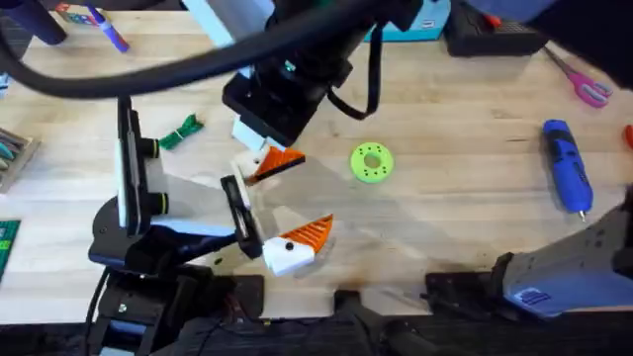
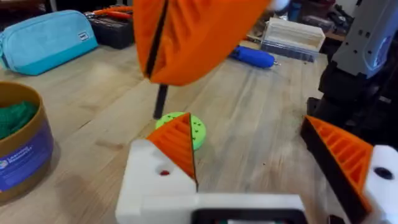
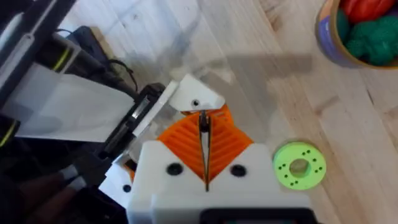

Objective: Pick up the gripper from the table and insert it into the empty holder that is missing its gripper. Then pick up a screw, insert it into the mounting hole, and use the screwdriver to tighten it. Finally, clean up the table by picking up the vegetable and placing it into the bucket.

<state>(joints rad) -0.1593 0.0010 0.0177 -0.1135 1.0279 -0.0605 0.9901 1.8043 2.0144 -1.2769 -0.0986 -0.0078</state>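
Far to my left the vegetable (image 1: 181,132) lies on the table (image 1: 445,227), well apart from both of my claws. My left claw (image 1: 316,188) rests low over the wood and is spread wide. The gripper (image 1: 275,163) sits at the far end of that claw's rail, its orange wedge pointing right. In my left wrist view a small reddish hole shows in its white base. At the near end sits the dotted finger (image 1: 297,242), a black dot on its white block.

My right arm reaches across the middle, and my right claw (image 3: 204,134) hangs just above the gripper's base. Its orange pads are pressed together on a thin dark rod (image 2: 160,102), which points down toward the table. I cannot tell whether its tip touches anything.

Just right of the gripper lies the ring (image 1: 372,161), flat on the wood. The screwdriver (image 1: 567,163) lies far right, tip toward me. The bucket (image 2: 25,155) stands beyond, with green stuff inside.
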